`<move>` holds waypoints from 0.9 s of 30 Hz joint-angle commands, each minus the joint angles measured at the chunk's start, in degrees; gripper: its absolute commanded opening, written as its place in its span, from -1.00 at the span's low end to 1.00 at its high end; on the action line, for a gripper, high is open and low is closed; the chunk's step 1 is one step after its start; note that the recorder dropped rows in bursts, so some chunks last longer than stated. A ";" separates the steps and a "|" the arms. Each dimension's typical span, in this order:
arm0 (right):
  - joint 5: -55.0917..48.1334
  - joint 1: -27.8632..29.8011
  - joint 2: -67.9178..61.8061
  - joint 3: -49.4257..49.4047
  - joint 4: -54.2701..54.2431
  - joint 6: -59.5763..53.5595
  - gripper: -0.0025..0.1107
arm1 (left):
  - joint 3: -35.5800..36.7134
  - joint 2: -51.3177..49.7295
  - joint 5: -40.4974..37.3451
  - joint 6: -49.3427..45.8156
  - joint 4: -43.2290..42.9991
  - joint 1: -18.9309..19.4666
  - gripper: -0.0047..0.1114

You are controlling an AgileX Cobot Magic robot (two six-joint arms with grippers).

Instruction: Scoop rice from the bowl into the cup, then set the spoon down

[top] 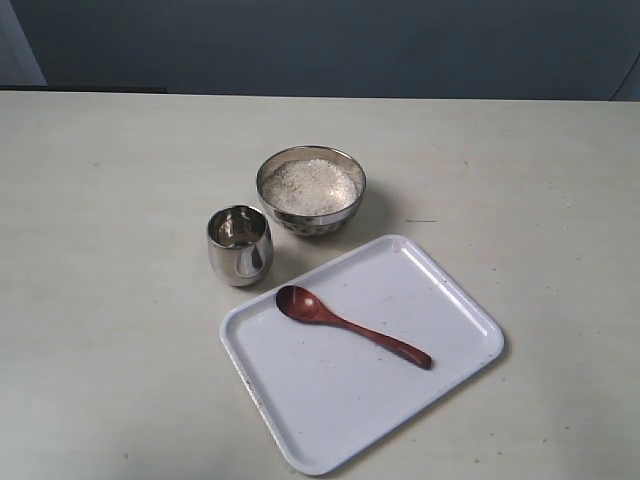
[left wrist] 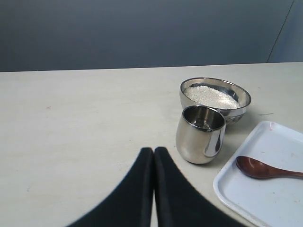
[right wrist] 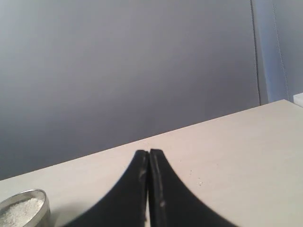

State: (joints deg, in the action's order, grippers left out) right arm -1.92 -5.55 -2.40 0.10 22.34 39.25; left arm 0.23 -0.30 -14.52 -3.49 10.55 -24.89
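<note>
The steel bowl [top: 310, 190] sits mid-table, heaped with white rice [top: 309, 185]. Just left of it and nearer stands the small steel cup [top: 240, 245], upright. The dark wooden spoon [top: 350, 326] lies on the white tray [top: 440, 290], its oval bowl toward the cup. Neither arm shows in the exterior view. My left gripper [left wrist: 154, 150] is shut and empty, short of the cup [left wrist: 200, 134], with the bowl [left wrist: 215, 97] and spoon [left wrist: 267, 169] beyond. My right gripper [right wrist: 149, 152] is shut and empty above bare table; the bowl [right wrist: 23, 208] shows at that view's edge.
The cream table [top: 110, 200] extends wide on all sides of the objects. A dark grey wall [top: 320, 45] runs along its far edge. The tray lies at an angle in front of the bowl, reaching close to the table's near edge.
</note>
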 commanded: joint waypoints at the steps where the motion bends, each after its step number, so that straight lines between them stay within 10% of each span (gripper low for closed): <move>1: -0.20 -0.21 0.44 -0.10 -7.21 -5.32 -0.95 | -0.23 0.30 0.75 0.37 -0.09 -0.33 -0.91; 5: -1.22 -0.21 0.44 -0.10 -31.28 -33.56 -0.95 | -0.23 0.30 0.75 0.37 -0.09 -0.33 -0.91; 27: -8.71 -0.21 2.40 -0.10 -25.74 -32.99 -0.95 | -0.23 0.30 0.75 0.37 -0.09 -0.33 -0.91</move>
State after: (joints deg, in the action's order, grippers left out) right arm -10.96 -5.55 -0.30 0.10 -3.57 6.83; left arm 0.23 -0.30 -14.52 -3.49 10.55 -24.89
